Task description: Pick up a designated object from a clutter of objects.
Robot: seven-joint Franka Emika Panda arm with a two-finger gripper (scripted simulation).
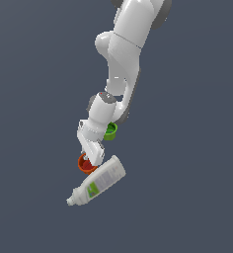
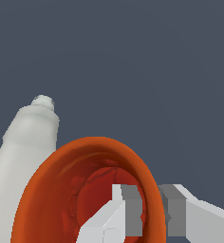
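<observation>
Orange-red cup [image 2: 61,190], round-mouthed with a glossy red inside, has its wall straddled by the narrowed pincer [image 2: 149,209].

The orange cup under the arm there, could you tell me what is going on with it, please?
The robot arm has its gripper down at the orange cup. In the wrist view one finger is inside the cup and the other outside, so the jaws straddle the cup's wall. Whether they are already pressing on it cannot be told. A white bottle lies on its side right beside the cup, and a green cup sits behind the arm.
</observation>
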